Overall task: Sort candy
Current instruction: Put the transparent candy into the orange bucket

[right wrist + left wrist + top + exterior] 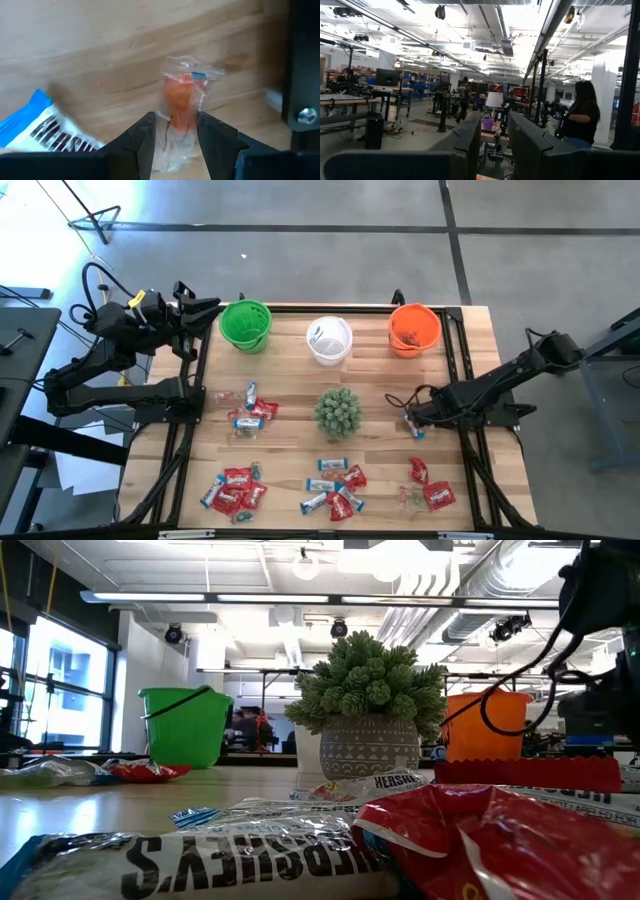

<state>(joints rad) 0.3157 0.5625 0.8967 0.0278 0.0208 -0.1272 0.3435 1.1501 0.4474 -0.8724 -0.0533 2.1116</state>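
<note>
I have the right gripper (175, 131) down at the table near the right edge of the overhead frame, its two fingers still part open on either side of a clear-wrapped orange sweet (183, 102), which sits just beside a blue-and-white candy (47, 125) on the wood. The left gripper (495, 137) is parked at the upper left of the overhead picture, off the table's corner and pointing out into the room; its fingers stand a little apart with nothing between them. The rest of the candy lies in loose piles: one at centre left (250, 412), one at lower left (232, 490), one at lower centre (335, 488) and one at lower right (430, 488), all below the green cup (246, 325), white cup (329, 340) and orange cup (414, 329) along the top, with the spiky plant (338, 412) in the middle. I judge these sweets to be very light, with crinkly, slippery film that will crumple and slide, so I would pinch across the firm middle of the piece, not the loose wrapper ends.
</note>
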